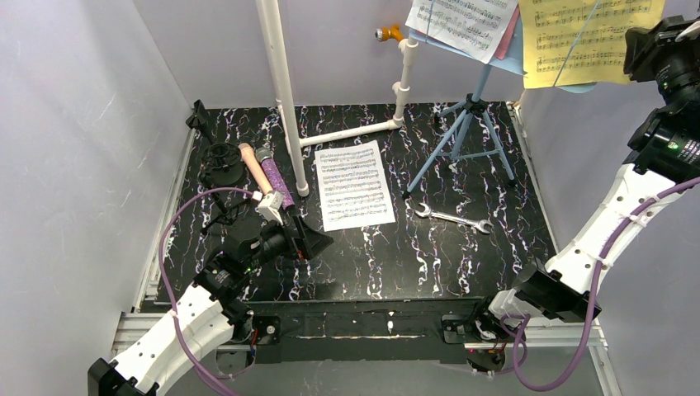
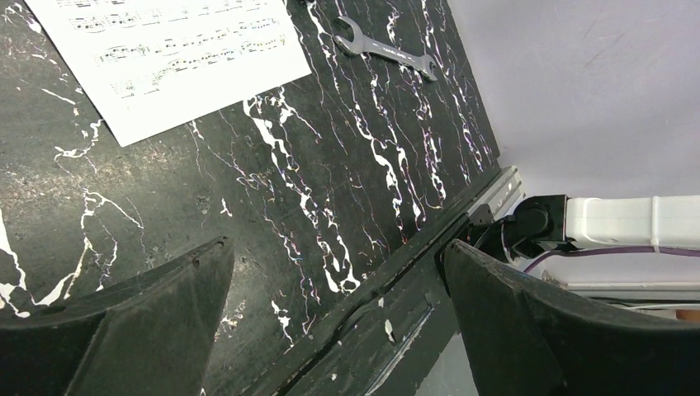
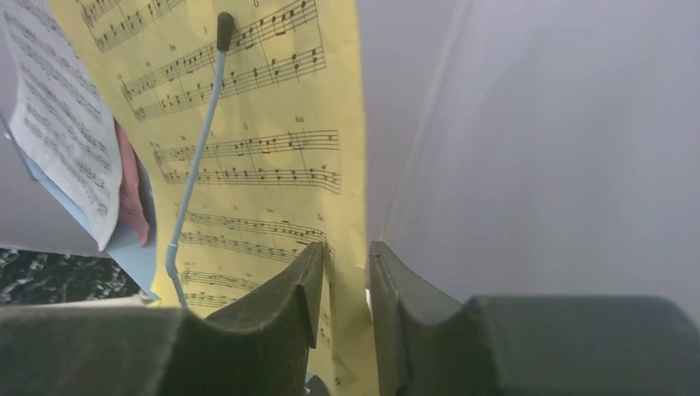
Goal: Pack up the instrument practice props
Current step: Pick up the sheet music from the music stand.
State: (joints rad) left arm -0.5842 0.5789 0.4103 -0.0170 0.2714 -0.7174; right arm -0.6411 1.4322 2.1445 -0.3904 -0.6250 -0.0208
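right arm's up high at the back right corner, and the right gripper (image 3: 345, 256) has its fingers either side of the right edge of the yellow sheet-music page (image 3: 264, 124). there's a narrow gap between them with the paper running through it, so i can't tell if it's pinched. that page hangs on the light-blue perforated music rack (image 1: 466, 136) beside a white sheet-music page (image 1: 462, 21), a thin light-blue wire arm (image 3: 198, 148) lying across it.

down low on the left, the left gripper (image 2: 337, 247) hovers over the black marbled table (image 1: 413, 264), fingers spread wide, nothing in them. just beyond it lie the peach microphone (image 1: 254, 169) and purple glitter microphone (image 1: 276, 181), side by side next to the black round-base holder (image 1: 223, 161). another white page (image 1: 353, 183) lies flat mid-table, the silver wrench (image 1: 452, 218) to its right.
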